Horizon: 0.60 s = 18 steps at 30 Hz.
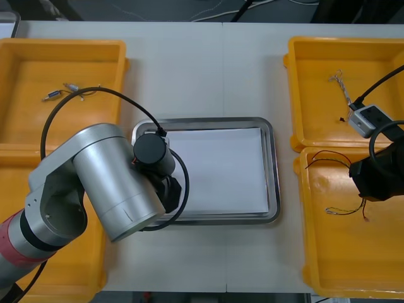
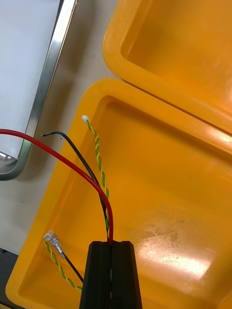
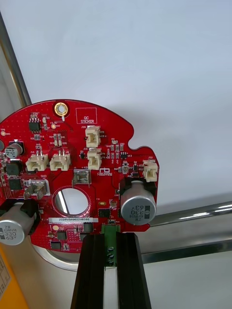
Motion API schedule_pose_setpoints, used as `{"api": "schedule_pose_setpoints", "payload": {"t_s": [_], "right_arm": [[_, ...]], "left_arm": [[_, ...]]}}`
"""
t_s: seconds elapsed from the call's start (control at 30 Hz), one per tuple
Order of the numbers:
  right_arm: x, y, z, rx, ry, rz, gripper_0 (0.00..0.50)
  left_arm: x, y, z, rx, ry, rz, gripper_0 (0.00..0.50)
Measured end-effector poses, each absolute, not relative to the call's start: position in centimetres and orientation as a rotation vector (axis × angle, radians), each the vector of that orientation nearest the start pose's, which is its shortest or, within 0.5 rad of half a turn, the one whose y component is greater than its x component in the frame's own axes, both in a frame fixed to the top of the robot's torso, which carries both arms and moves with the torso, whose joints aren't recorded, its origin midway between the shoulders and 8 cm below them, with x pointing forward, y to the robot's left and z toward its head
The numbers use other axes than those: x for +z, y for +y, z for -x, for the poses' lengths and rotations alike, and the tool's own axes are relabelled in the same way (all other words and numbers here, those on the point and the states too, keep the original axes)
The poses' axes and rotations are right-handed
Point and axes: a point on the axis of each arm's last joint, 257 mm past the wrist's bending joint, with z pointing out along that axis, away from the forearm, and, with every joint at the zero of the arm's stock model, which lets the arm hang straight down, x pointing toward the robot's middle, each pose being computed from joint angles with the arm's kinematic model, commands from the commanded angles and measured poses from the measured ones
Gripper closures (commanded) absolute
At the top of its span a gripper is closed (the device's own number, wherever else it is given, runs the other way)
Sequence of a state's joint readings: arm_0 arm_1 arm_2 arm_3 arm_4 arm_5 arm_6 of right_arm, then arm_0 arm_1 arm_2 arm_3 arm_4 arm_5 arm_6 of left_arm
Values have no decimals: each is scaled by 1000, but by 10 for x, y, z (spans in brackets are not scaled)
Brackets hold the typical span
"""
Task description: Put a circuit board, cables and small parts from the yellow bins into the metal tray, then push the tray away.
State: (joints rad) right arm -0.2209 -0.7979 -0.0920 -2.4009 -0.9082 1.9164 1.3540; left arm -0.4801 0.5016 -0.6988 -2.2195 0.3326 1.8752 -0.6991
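fingers of the left gripper [image 3: 110,237] pinched the red circuit board [image 3: 82,164] over the tray [image 1: 273,170], near its left side; the right gripper [image 2: 110,244] clamped cables [image 2: 92,178] in the near right bin [image 2: 174,193].

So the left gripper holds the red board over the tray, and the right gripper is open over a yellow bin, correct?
No: the right gripper is shut on a red cable over the yellow bin, as the right wrist view shows. The left gripper does hold the red board over the tray.
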Motion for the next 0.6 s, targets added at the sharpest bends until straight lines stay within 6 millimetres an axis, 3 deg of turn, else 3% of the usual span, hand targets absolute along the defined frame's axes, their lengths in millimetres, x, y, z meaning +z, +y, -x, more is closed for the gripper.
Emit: {"api": "schedule_pose_setpoints", "payload": {"t_s": [0.37, 0.6], "right_arm": [[-160, -276, -356, -38, 2602, 571, 500], [-160, -276, -356, -38, 2602, 571, 500]], "left_arm": [[-258, 99, -363, 50, 2653, -241, 500], [-266, 95, -372, 41, 2647, -227, 500]]}}
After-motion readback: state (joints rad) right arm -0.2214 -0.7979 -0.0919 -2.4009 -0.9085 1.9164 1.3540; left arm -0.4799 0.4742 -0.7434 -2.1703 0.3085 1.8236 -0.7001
